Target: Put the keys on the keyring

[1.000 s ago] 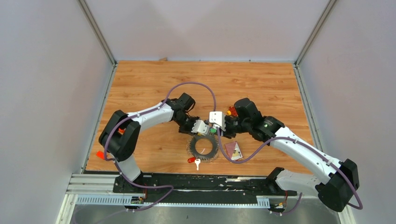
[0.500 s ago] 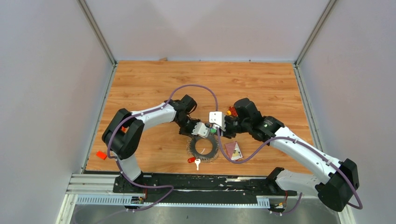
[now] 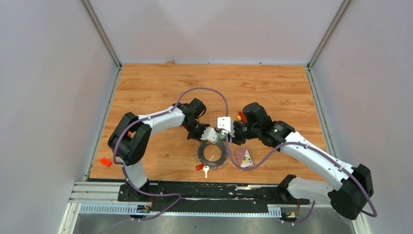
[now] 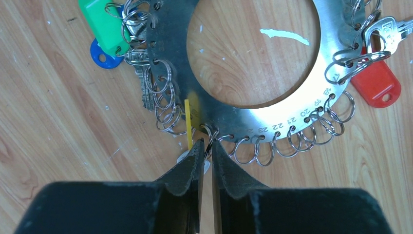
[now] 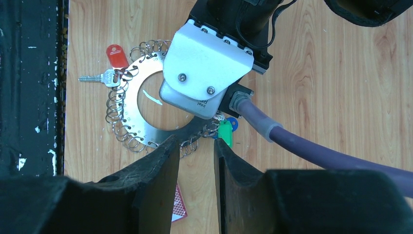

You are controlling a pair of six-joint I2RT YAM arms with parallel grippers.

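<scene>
- Left: my left jaws are down at the far left rim of the keyring (image 4: 272,105). The fingertips (image 4: 195,156) are almost together, nipping one small split ring (image 4: 210,135). A yellow tag (image 4: 188,122) stands edge-on just beside them.
- Centre: the keyring lies flat on the counter (image 3: 160,87), between my two arms. A red-tagged key (image 4: 377,83) hangs from its rim on the side nearest my bases. A green tag (image 4: 104,24) and a blue tag (image 4: 101,57) lie touching at the opposite rim.
- Right: my right jaws stand apart and grip nothing. They hover over the keyring's rim, just beside the green tag.
- Far right: a card (image 3: 243,157) lies near the keyring.
</scene>
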